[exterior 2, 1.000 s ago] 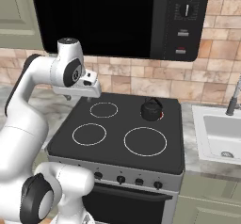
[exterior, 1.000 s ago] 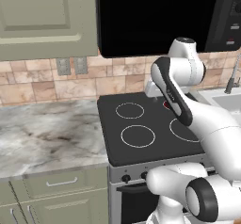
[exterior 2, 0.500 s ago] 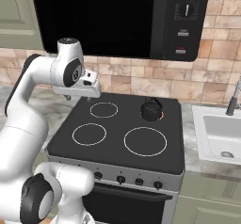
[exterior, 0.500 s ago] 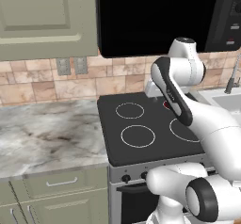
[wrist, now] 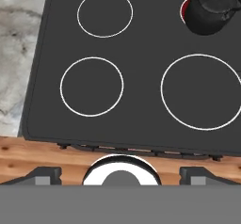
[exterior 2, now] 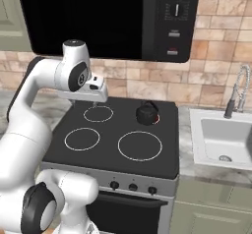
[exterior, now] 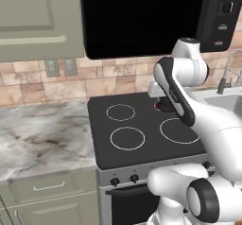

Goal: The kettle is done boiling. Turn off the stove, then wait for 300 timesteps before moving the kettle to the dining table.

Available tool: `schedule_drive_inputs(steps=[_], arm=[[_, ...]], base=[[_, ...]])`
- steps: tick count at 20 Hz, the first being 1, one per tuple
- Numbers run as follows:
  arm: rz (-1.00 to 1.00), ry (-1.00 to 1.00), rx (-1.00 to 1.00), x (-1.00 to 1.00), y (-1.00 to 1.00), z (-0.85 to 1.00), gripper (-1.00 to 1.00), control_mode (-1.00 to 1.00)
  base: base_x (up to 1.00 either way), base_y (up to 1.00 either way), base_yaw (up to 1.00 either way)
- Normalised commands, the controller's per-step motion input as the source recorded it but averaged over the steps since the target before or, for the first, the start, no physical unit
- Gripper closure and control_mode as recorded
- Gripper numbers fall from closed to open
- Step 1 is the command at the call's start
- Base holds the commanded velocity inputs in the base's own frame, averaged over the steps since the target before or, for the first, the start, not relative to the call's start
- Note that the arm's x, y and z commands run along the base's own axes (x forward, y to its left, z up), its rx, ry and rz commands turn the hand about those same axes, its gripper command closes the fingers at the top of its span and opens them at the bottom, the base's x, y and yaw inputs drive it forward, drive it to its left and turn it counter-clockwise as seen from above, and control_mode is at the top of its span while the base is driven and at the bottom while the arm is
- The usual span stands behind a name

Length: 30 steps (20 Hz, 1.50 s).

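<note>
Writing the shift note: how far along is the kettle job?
Nothing looks done: the burner under the kettle glows red, so the stove seems on. In hand: the open gripper hangs above the cooktop, touching nothing. Left: turn the knob, wait, carry the kettle to the dining table.

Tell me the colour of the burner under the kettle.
Glowing red, beneath the black kettle on the stove; clearest in the hand view.

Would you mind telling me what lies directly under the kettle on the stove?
The kettle sits on the back right burner of the stove. A red glow shows at the kettle's edge, so that burner looks lit. The kettle covers the rest of the burner ring.
</note>
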Motion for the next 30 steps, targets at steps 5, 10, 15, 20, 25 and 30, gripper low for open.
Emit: schedule_drive_inputs(steps=[5, 10, 15, 20, 25, 30], arm=[[0.0, 0.0, 0.0, 0.0, 0.0, 0.0, -1.0, 1.0], [0.0, 0.0, 0.0, 0.0, 0.0, 0.0, -1.0, 1.0], [0.0, 0.0, 0.0, 0.0, 0.0, 0.0, -1.0, 1.0], [0.0, 0.0, 0.0, 0.0, 0.0, 0.0, -1.0, 1.0], [0.0, 0.0, 0.0, 0.0, 0.0, 0.0, -1.0, 1.0], [0.0, 0.0, 0.0, 0.0, 0.0, 0.0, -1.0, 1.0]], base=[[-0.06, -0.44, -0.08], [-0.84, -0.15, -0.02], [-0.77, -0.06, 0.0], [-0.07, -0.47, 0.0], [0.15, -0.64, 0.0], [0.25, -0.58, 0.0]])
